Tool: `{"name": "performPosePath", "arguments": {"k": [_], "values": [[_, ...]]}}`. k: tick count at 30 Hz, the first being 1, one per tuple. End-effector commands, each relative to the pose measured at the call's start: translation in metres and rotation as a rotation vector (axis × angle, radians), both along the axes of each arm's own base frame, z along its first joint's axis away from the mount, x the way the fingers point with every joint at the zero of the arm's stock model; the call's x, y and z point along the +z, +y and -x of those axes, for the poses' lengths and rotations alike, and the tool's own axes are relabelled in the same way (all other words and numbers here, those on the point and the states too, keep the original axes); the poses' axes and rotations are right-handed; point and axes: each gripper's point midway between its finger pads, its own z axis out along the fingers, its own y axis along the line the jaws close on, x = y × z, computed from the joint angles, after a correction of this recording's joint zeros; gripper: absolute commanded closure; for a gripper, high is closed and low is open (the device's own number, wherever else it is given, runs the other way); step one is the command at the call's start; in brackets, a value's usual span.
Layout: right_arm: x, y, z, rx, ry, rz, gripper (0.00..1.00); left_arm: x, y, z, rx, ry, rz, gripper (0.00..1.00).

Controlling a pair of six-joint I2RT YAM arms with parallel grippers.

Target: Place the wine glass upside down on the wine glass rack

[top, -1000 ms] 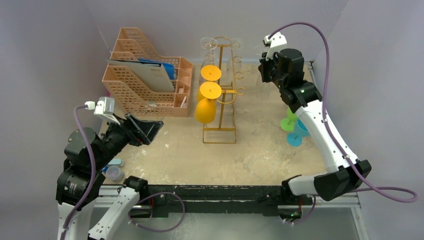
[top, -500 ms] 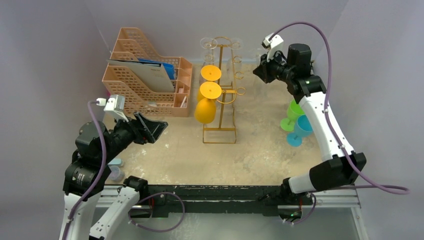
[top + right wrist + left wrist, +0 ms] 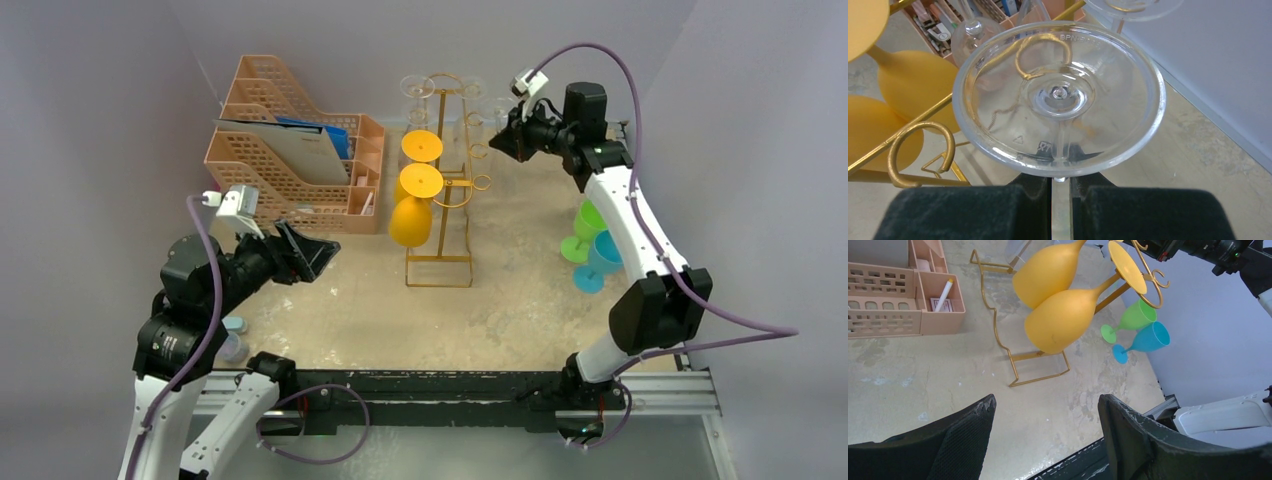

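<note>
Pinching the wine glass [image 3: 1058,95] stem, right jaws hang over a stained table [image 3: 520,300] between lilac walls [image 3: 100,100]; left jaws spread.

Plain lilac walls [image 3: 120,100] are enclosing a worn, stained beige table [image 3: 520,300] on three sides; soft even light is falling, leaving faint shadows on it.

"BPN-" embossed on the wine glass [image 3: 1108,80]

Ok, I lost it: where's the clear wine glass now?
The clear wine glass is clamped by its stem in the right hand, just right of the gold rack in the top view.
</note>
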Motion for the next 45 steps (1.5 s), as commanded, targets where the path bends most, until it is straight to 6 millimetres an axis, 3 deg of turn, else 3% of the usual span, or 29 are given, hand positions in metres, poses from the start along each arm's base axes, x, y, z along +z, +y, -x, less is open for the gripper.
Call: {"name": "performPosePath", "arguments": {"k": [1,14,31,45], "values": [[0.025,0.010,-0.009,0.058,-0.110,-0.041,1.00,0.004,-0.004,-0.005,-0.020,-0.027,0.004,0.27],[0.024,0.024,-0.023,0.108,-0.095,-0.091,1.00,-0.001,-0.011,-0.014,-0.031,0.001,0.028,0.28],[0.020,0.036,-0.018,0.152,-0.116,-0.105,1.00,-0.010,-0.011,-0.016,-0.024,0.023,0.026,0.28],[0.005,0.040,-0.016,0.158,-0.088,-0.055,1.00,-0.021,-0.012,-0.018,-0.023,0.045,0.025,0.28]]}}
